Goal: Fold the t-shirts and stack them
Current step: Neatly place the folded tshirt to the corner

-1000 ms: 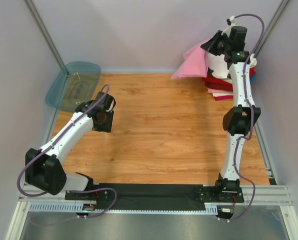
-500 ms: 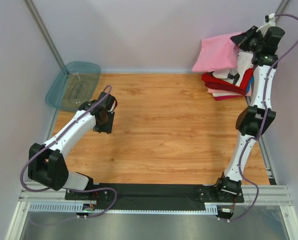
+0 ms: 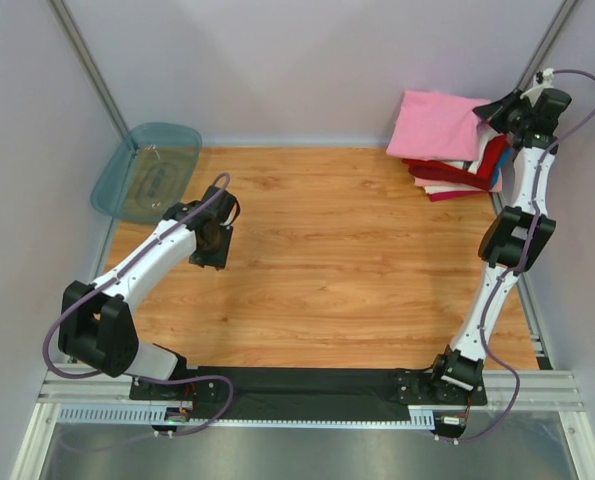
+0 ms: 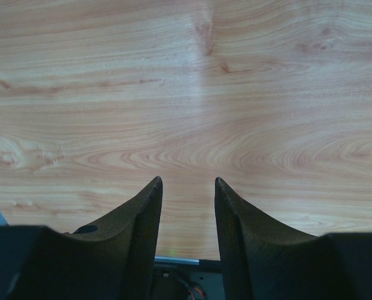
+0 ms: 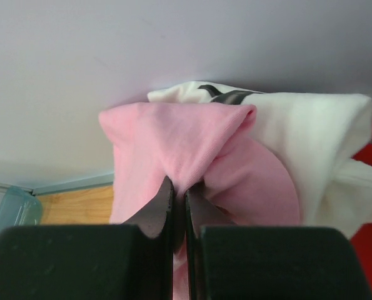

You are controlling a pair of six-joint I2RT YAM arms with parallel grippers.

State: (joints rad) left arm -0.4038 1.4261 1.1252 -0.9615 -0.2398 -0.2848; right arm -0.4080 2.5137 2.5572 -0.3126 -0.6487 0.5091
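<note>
Only print: black marks on white t-shirt [image 5: 298,125], unreadable
Right gripper [image 5: 179,187]: pinched together on pink t-shirt [image 5: 173,144]
Left gripper [image 4: 187,184]: jaws partly apart, empty, above tabletop [image 4: 186,94]

A robot lab cell: grey panel walls [image 3: 297,60], aluminium base rail [image 3: 547,390].

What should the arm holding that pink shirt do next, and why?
Probably ease down a little and open the right gripper. Its jaws are pinched shut on a fold of the pink shirt, which appears folded and spread over the stack of shirts in the far right corner, so letting go there should leave it on top.
</note>
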